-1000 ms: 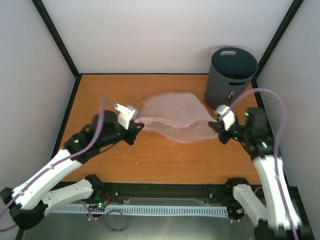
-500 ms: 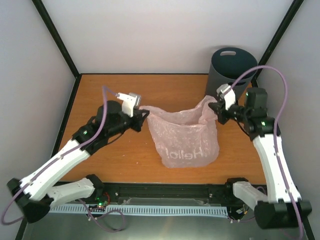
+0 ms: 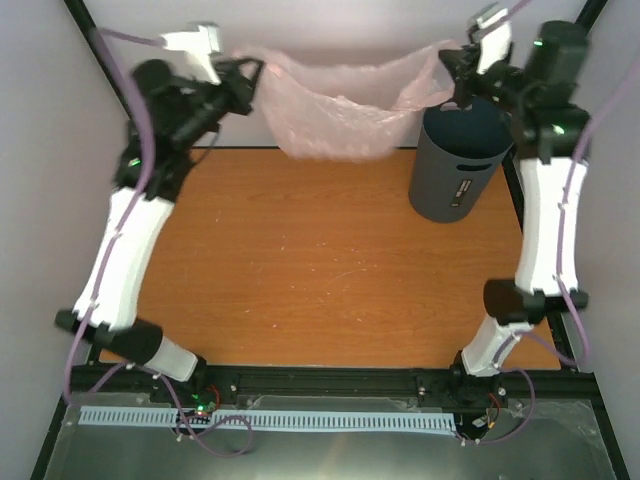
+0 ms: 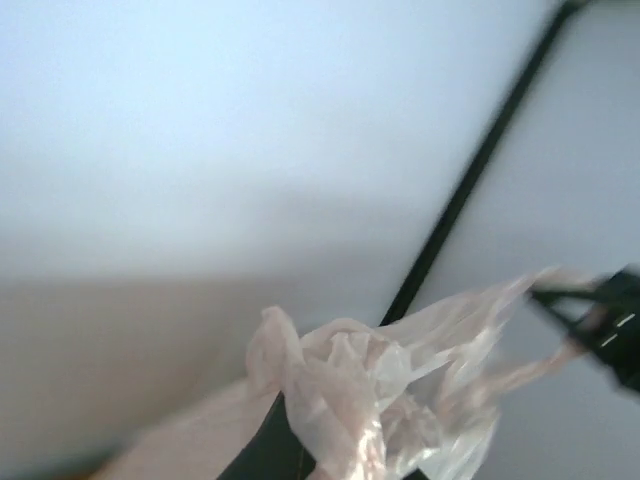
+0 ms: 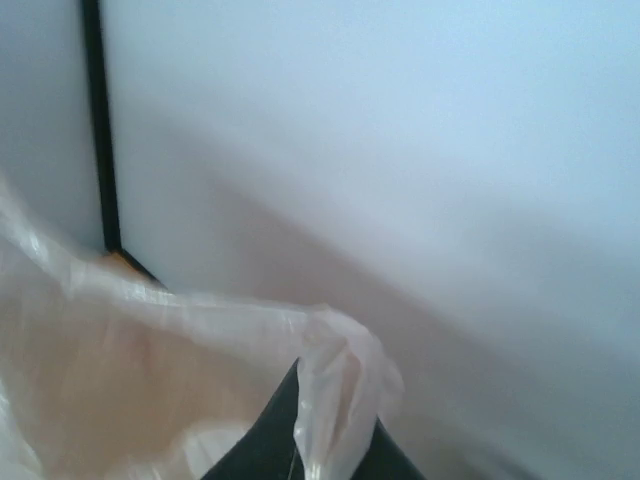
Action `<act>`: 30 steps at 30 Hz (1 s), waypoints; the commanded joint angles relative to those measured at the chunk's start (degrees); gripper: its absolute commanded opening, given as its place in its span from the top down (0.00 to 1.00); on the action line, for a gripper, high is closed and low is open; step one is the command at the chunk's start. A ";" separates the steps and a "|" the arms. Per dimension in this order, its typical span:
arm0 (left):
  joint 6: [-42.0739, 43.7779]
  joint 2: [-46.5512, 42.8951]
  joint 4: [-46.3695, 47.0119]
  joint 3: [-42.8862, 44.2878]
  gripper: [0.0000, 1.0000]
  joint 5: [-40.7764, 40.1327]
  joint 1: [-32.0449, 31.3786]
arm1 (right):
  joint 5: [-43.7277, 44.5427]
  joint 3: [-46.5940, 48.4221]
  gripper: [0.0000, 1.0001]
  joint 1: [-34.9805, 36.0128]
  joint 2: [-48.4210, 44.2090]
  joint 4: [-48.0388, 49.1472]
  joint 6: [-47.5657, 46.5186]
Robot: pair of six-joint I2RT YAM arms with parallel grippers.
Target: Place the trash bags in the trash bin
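The pale-pink translucent trash bag (image 3: pixel 335 110) hangs high in the air, stretched between my two grippers. My left gripper (image 3: pixel 250 72) is shut on its left end. My right gripper (image 3: pixel 458 68) is shut on its right end, above the dark grey trash bin (image 3: pixel 455 160). The bin stands upright at the table's far right corner. In the left wrist view the crumpled bag (image 4: pixel 345 400) bunches over my dark fingers. In the right wrist view a fold of the bag (image 5: pixel 335 390) covers my fingers, with the rest of the bag spread to the left.
The orange table top (image 3: pixel 320 270) lies far below both grippers. White walls and black frame posts (image 3: pixel 110 70) close in the back and sides. Both arms reach up steeply from their bases at the near edge.
Both arms have lifted the bag much higher above the table. The bag, flat then hanging low, now sags between the raised grippers next to the bin's rim.
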 commanded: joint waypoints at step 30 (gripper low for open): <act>8.55 -39.92 1.54 -67.39 0.99 -10.72 -14.46 | 0.21 -83.47 0.67 13.84 -43.26 5.85 -10.89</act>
